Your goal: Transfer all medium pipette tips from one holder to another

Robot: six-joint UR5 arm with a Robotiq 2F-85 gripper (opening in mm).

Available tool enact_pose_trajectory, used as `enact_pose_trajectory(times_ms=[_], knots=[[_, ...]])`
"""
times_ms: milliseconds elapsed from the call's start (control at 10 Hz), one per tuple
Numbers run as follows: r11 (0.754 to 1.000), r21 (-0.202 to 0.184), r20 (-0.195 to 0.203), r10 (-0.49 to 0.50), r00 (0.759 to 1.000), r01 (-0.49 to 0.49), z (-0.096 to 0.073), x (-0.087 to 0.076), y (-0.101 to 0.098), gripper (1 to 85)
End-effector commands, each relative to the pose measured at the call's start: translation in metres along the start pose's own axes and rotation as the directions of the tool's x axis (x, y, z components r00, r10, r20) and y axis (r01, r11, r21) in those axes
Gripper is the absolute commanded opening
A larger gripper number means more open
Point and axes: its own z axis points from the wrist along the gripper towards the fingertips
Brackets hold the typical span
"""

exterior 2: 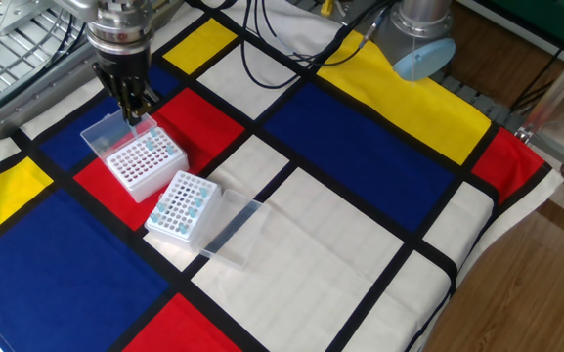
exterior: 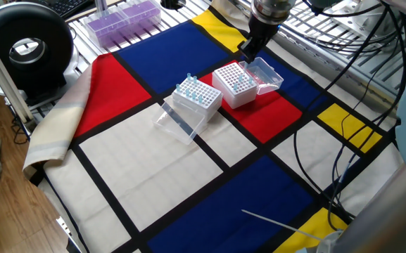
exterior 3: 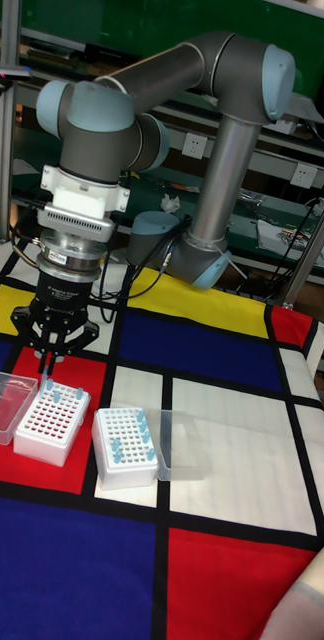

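Over the far rack: the pincer [exterior 3: 48,381] hangs just above the back corner of the white rack box [exterior 3: 53,424], its black fingers [exterior 2: 137,103] drawn close together around one light-blue-topped tip [exterior 3: 48,385], which sits at the rack's edge row.
Pincer state: narrow, pinched on that single tip, as far as I can see from the tall view; the two side views only show dark fingers pointing down at the same corner.
Far rack: its grid of holes looks mostly dark and bare, with its clear lid [exterior: 264,73] folded open behind it.
Near rack [exterior: 198,98]: standing just beside the first, slightly turned, and carrying the medium pipette tips [exterior 3: 142,434], scattered blue tops poking up from the holes; a clear lid [exterior 2: 234,225] lies flat against its side.
Bench [exterior: 160,176]: covered by a cloth of red, blue, yellow and white blocks with black lines.
Back corner: a purple-tinted rack [exterior: 123,19] well apart from the rest, next to a round black device [exterior: 25,48].
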Motion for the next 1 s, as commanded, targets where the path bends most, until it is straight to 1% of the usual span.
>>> enact_pose_trajectory(times_ms=[0,600,900], knots=[[1.000,-0.005,0.005,0.015,1.000,-0.015,-0.002,-0.002,0.004,1.0],[1.000,-0.011,0.015,0.009,1.000,-0.008,0.003,-0.004,0.005,1.0],[1.000,-0.021,0.031,0.005,1.000,-0.004,0.009,-0.007,0.006,1.0]])
